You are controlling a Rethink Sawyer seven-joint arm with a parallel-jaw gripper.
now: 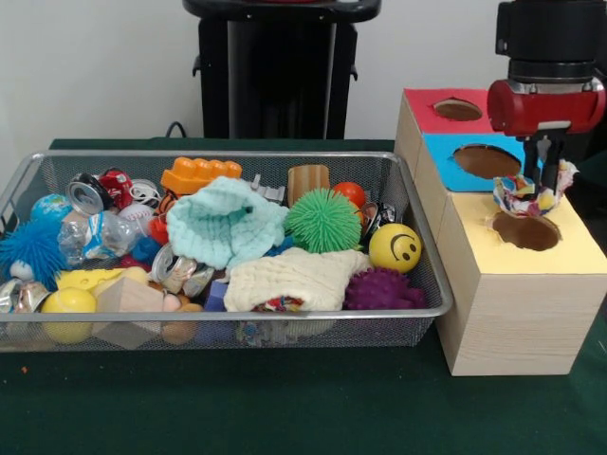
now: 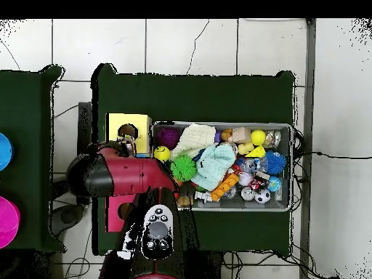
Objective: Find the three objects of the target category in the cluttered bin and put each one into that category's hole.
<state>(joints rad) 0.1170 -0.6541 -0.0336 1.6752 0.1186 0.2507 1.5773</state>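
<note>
Wooden sorting box with red, blue and yellow tops, one round hole in each (image 1: pixel 512 313): we log the black gripper (image 1: pixel 543 190) directly above its yellow hole (image 1: pixel 526 231), clenched on a multicoloured patterned cloth bundle (image 1: pixel 531 196). Beside the box, a wire mesh bin (image 1: pixel 218 327) holds mint (image 1: pixel 228 223) and cream (image 1: pixel 289 277) knitted cloths among toys.

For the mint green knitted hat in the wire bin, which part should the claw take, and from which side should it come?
Judging from both views, come straight down from above. The mint green knitted hat lies on top of the pile in the wire bin, bunched into a soft mound, so its raised middle fold is the best part to pinch. The sides are crowded by the green spiky ball and the cream knitted piece.
</note>
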